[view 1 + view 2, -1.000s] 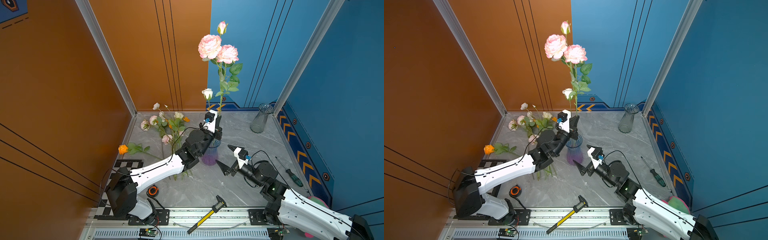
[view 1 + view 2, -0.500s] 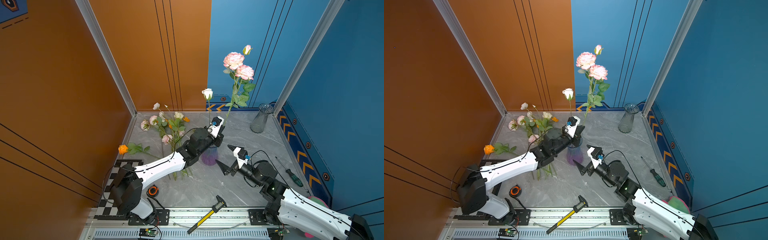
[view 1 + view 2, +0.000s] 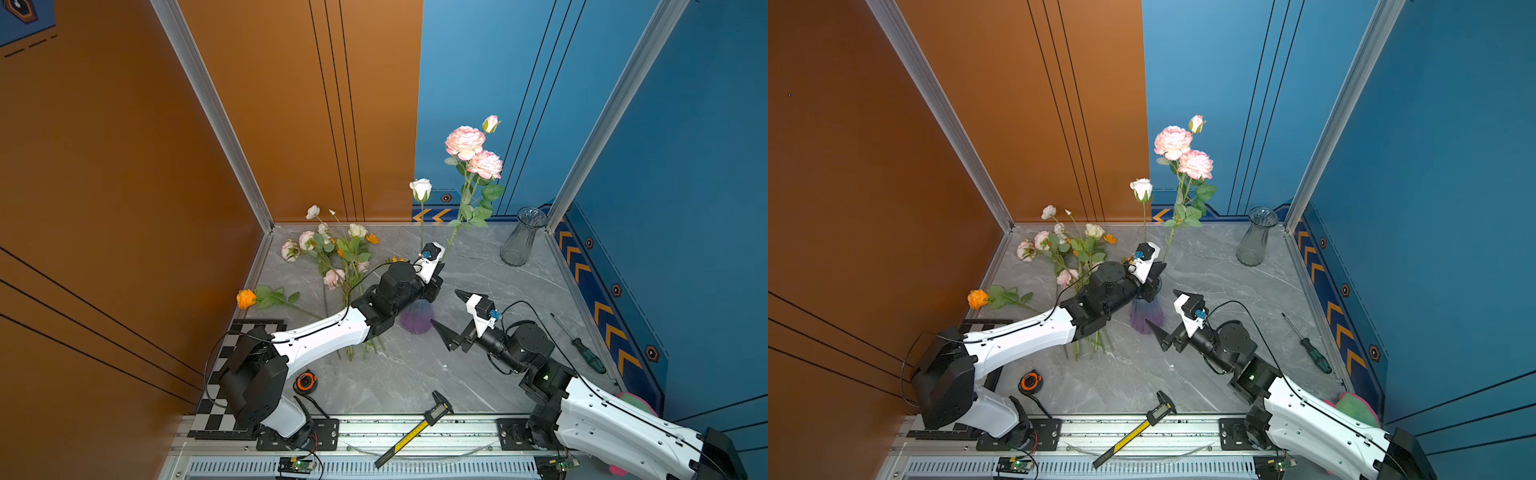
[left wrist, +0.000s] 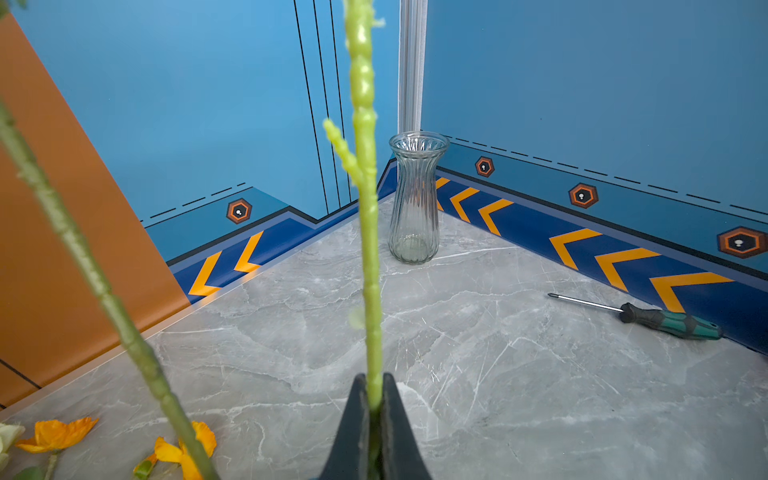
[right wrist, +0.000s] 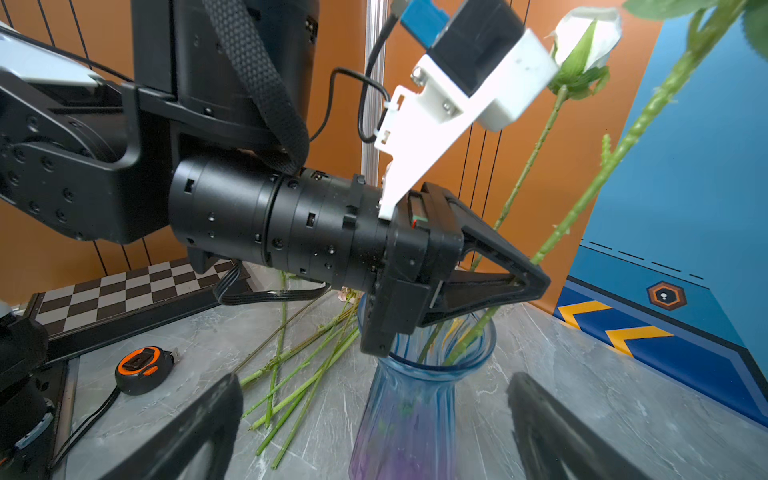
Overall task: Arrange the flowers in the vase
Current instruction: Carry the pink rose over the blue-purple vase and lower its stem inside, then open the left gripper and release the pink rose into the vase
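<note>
Pink roses (image 3: 464, 142) on a long green stem stand with its foot in the blue-and-purple glass vase (image 5: 415, 399) at mid-table (image 3: 415, 374), the left end effector (image 5: 534, 277) clamped on the stem above the rim, the right end effector (image 3: 444, 306) spread wide beside the vase.

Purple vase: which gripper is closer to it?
Left. The left gripper is right over the purple vase, shut on the pink rose stem; the right gripper is open beside it, apart.

The left arm (image 3: 328, 336) and right arm (image 3: 602, 424) wear white shells between black joints. They have black triangular fingers (image 5: 212, 415), white screwed brackets (image 5: 419, 137), blue plugs (image 5: 419, 16) and black cables (image 5: 266, 75).
</note>
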Motion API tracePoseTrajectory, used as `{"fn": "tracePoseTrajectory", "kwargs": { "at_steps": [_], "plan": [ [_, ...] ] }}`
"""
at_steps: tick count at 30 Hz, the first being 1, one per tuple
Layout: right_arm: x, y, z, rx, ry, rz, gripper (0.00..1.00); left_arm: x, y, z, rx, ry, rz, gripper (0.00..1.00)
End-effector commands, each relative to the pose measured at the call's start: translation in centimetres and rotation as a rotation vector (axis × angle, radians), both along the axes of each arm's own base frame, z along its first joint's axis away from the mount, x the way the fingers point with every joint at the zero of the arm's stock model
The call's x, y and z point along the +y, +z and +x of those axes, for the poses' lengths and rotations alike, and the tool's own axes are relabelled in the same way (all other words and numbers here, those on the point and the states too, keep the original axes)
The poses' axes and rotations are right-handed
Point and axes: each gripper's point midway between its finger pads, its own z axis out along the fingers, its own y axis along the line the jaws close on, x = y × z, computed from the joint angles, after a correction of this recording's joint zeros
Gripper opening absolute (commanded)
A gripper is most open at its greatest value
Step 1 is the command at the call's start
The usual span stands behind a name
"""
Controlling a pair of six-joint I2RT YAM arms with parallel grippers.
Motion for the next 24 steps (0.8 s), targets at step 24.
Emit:
{"fn": "tracePoseTrajectory", "kwargs": {
  "at_steps": [24],
  "plan": [
    [0.2,0.2,0.0,0.001,0.012,0.013,1.00,2.4,0.1,-2.1,0.041,-0.004,-0.032,0.29]
  ]
}}
